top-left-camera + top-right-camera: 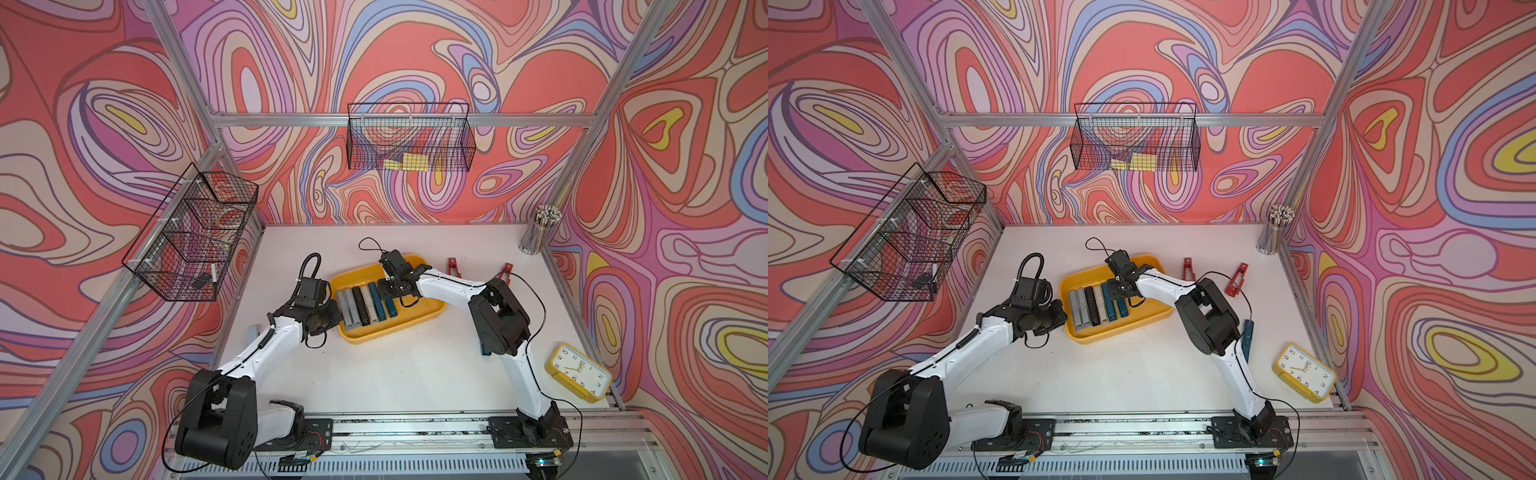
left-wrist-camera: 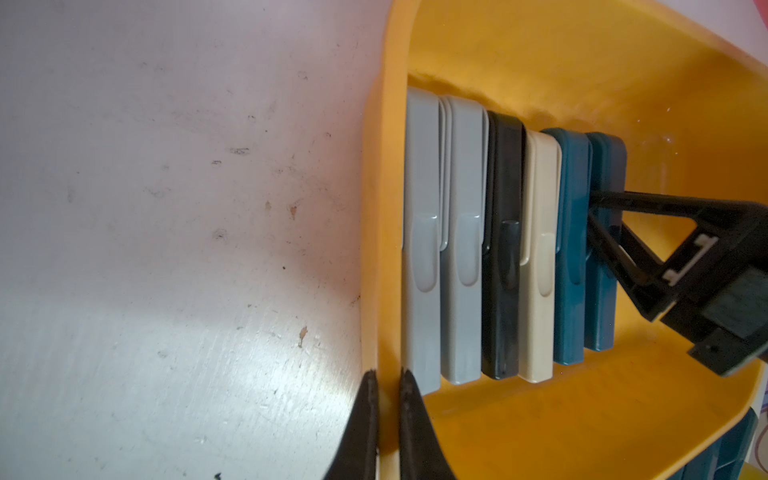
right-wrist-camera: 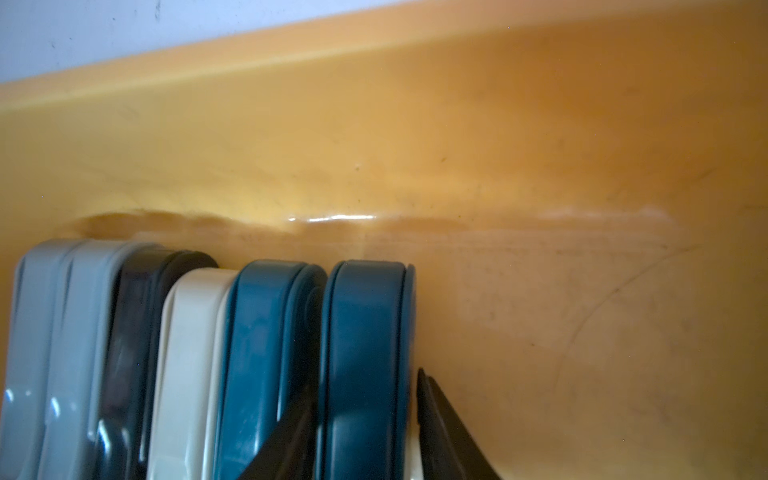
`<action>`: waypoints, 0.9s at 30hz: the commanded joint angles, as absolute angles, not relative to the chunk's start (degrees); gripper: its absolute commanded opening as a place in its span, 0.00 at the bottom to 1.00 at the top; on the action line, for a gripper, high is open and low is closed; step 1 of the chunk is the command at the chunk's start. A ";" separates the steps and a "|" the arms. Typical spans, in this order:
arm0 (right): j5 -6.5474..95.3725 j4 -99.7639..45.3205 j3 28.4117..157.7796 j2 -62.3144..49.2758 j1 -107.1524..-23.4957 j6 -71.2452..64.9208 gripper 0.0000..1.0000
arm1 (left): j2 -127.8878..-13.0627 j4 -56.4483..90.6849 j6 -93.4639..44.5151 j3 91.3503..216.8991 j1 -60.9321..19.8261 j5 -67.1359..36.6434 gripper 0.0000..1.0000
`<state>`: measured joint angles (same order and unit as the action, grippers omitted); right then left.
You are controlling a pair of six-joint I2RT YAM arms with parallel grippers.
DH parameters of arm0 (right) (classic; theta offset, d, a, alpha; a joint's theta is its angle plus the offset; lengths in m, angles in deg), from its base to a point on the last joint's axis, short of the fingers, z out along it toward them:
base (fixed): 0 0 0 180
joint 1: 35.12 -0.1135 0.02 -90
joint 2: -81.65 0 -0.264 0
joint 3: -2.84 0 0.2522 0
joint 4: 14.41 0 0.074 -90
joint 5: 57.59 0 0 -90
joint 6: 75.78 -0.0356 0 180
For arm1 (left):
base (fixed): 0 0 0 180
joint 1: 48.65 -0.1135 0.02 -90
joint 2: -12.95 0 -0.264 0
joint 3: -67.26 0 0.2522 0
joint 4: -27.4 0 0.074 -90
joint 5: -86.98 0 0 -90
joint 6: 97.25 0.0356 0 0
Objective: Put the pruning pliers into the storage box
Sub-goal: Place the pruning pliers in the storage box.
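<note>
Yellow storage box (image 1: pixel 386 334) sits on the scuffed white table (image 1: pixel 395 374) in both top views, six pruning pliers (image 1: pixel 365 305) rowed inside and two red ones (image 1: pixel 452 266) outside. Left wrist: left fingers (image 2: pixel 368 428) pinch its rim, likely steadying it. Right wrist: right fingers (image 3: pixel 440 424) loosely straddle the outermost teal bar (image 3: pixel 365 353), seemingly letting go. Swirl-patterned walls (image 1: pixel 83 124) surround.

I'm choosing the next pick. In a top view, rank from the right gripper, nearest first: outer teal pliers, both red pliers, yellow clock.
1. Outer teal pliers, in the storage box, straddled by the right gripper.
2. Red pliers, right of the box.
3. Other red pliers, farther right.
4. Yellow clock, right front corner.
</note>
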<state>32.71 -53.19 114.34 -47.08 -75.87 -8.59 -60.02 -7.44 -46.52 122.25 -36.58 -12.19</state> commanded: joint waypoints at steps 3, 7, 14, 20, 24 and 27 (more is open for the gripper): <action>30.80 -53.69 113.09 -43.74 -76.13 -7.67 0.44 | -59.81 -5.91 -46.54 122.94 -35.82 -13.01 0.00; 31.02 -53.03 112.00 -41.97 -76.05 -7.66 0.45 | -59.99 -5.71 -46.63 122.86 -35.82 -13.13 0.00; 30.24 -53.14 111.64 -39.52 -76.09 -7.18 0.46 | -60.08 -5.70 -46.54 122.77 -35.84 -13.04 0.00; 27.19 -53.61 111.60 -39.09 -76.08 -6.32 0.31 | -60.09 -5.78 -46.37 122.68 -35.82 -12.90 0.00; 24.92 -54.54 111.74 -39.95 -76.03 -6.10 0.13 | -60.07 -5.87 -46.28 122.68 -35.82 -12.90 0.00; 23.90 -54.50 111.61 -40.40 -76.08 -6.39 0.03 | -60.05 -5.93 -46.11 122.77 -35.82 -12.79 0.00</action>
<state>26.52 -53.71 112.26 -40.31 -75.87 -6.27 -60.02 -7.42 -46.50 122.25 -36.58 -12.16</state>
